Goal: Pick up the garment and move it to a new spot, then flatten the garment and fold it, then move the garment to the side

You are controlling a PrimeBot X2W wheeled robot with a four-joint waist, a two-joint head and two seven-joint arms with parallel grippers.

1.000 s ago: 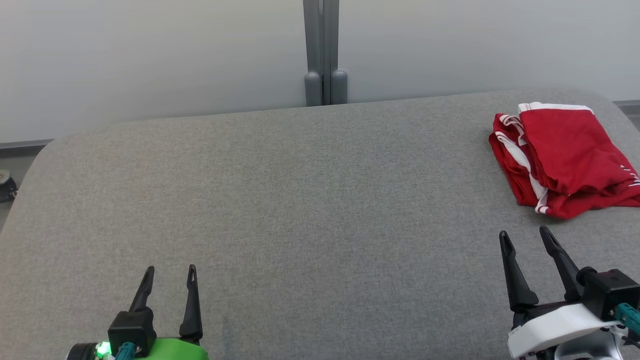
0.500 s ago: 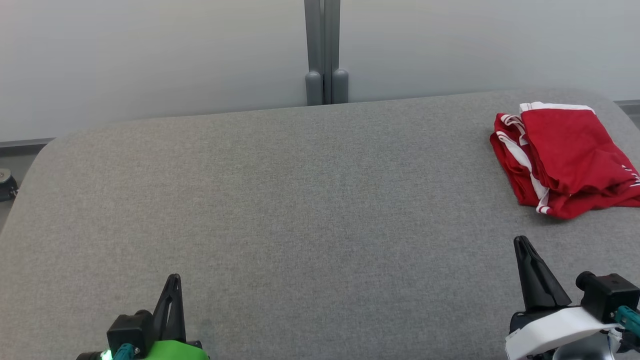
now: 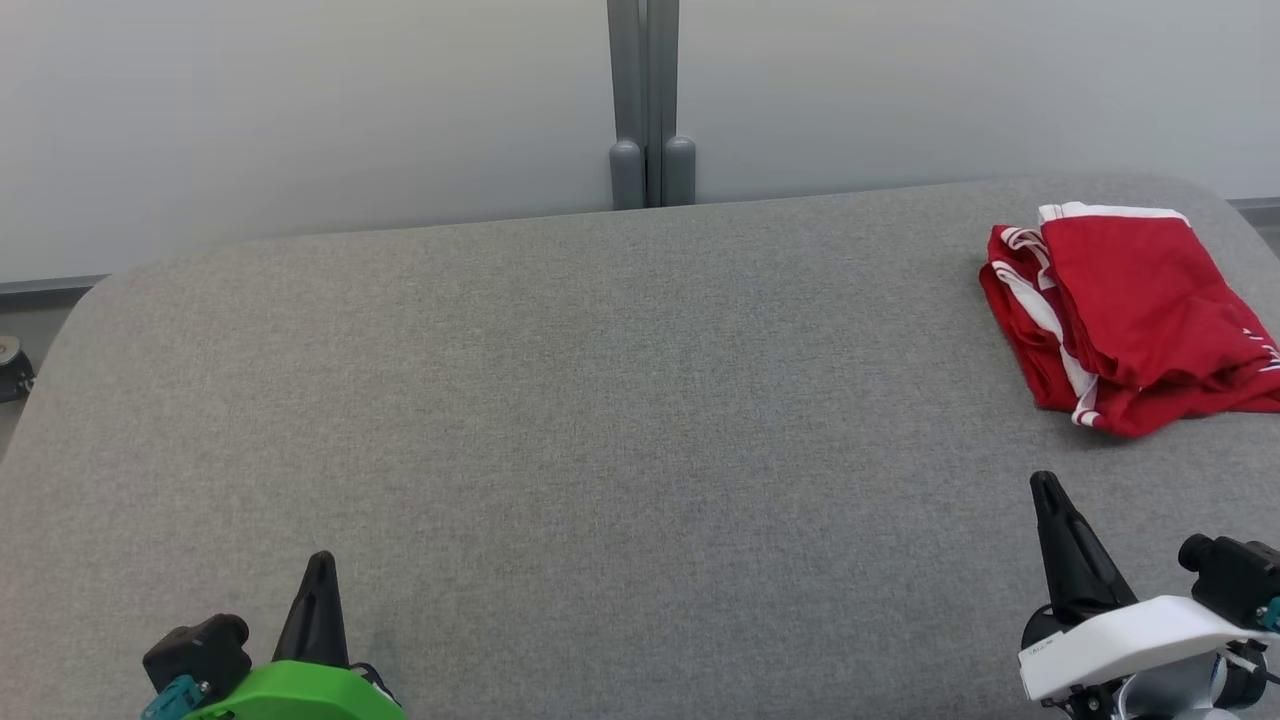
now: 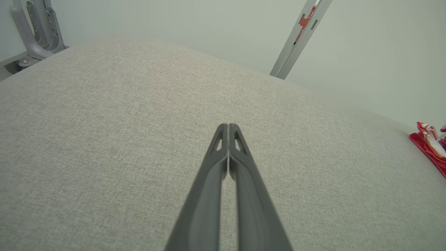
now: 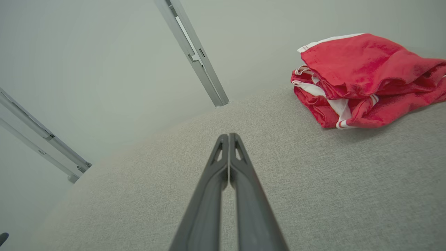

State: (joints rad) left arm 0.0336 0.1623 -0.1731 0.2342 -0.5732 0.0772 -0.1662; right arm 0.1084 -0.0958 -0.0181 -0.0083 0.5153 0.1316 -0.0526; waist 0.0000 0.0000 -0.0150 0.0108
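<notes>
The garment (image 3: 1130, 310) is red with white trim, folded in a loose pile at the far right of the grey padded table (image 3: 600, 400). It also shows in the right wrist view, upper right (image 5: 366, 76), and as a red edge at the right border of the left wrist view (image 4: 432, 148). My left gripper (image 3: 320, 565) sits at the lower left, shut and empty, far from the garment. My right gripper (image 3: 1043, 487) is at the lower right, shut with nothing in it, a short way in front of the garment. Both wrist views show the fingers pressed together (image 4: 228, 127) (image 5: 228, 136).
A grey post (image 3: 645, 100) stands against the pale wall behind the table's far edge. The table's corners are rounded, and the garment lies close to the right edge. A metal frame (image 4: 35, 31) stands off the table's far left corner.
Both grippers went from open to shut with nothing in them. Both have drawn slightly back toward the bottom of the head view. The garment has not moved.
</notes>
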